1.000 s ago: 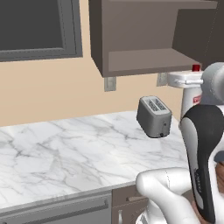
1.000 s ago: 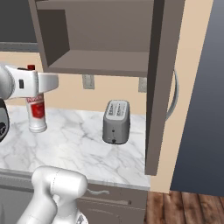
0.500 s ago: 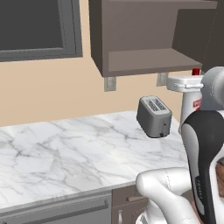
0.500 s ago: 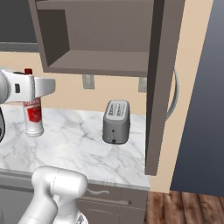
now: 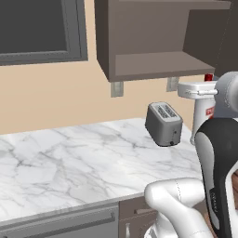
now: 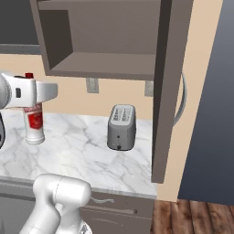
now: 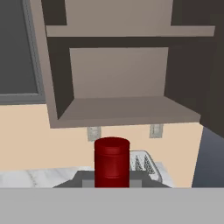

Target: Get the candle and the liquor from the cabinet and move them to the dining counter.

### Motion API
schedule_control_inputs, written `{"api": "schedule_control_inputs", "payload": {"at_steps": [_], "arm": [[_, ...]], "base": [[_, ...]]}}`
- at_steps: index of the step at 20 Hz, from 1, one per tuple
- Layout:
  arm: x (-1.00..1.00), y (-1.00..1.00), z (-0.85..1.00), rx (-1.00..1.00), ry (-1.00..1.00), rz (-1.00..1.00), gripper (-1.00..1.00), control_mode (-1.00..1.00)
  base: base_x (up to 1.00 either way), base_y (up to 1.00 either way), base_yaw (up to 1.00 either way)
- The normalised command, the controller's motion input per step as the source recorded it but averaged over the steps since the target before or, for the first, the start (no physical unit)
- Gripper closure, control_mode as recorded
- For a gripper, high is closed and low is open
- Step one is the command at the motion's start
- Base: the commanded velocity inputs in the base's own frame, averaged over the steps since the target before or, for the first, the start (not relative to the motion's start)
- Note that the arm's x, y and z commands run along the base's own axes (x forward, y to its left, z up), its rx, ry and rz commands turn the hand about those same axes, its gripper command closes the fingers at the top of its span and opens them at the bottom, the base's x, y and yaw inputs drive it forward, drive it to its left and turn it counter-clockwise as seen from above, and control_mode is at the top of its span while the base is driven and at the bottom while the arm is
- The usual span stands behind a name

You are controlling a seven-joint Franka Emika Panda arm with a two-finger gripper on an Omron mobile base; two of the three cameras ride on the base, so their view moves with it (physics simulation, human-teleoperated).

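White marble with grey veins tops the bench (image 5: pixel 83 160) along the tan back wall, and a silver toaster (image 6: pixel 121 127) stands on it below the cabinet (image 6: pixel 105 36). That dark brown wall cabinet is open, its door (image 6: pixel 167 91) swung out to the right with a curved silver handle (image 6: pixel 182 100) on its outer face, and its lower shelf (image 7: pixel 127 109) lies bare. Two grey outlets (image 6: pixel 92 85) sit on the wall just under it. A dark-framed window (image 5: pixel 42 30) hangs to the left of the cabinet.

The liquor (image 6: pixel 34 114) is a pale bottle with a red label and red cap, upright, out of the cabinet and to the left of the toaster in the right base view; whether its base touches the marble cannot be told. The claw (image 7: pixel 112 183) is closed on the liquor near its top: in the hand view the red cap (image 7: pixel 112 161) rises straight up between the dark tips, with the toaster just beyond it. In the left base view the bottle (image 5: pixel 202 118) shows to the right of the toaster, partly behind the arm.
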Motion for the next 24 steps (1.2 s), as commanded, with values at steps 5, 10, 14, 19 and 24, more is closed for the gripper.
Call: {"api": "schedule_control_inputs", "payload": {"at_steps": [5, 10, 14, 19, 24], "arm": [[0.0, 0.0, 0.0, 0.0, 0.0, 0.0, 1.0, 1.0], [0.0, 0.0, 0.0, 0.0, 0.0, 0.0, 1.0, 1.0], [0.0, 0.0, 0.0, 0.0, 0.0, 0.0, 1.0, 1.0], [0.0, 0.0, 0.0, 0.0, 0.0, 0.0, 1.0, 1.0], [0.0, 0.0, 0.0, 0.0, 0.0, 0.0, 1.0, 1.0]], "base": [[-0.66, 0.05, 0.03], [-1.0, 0.19, 0.18], [-0.98, 0.89, 0.54], [-0.41, 0.85, 0.9], [-0.23, 0.38, 1.0]]}}
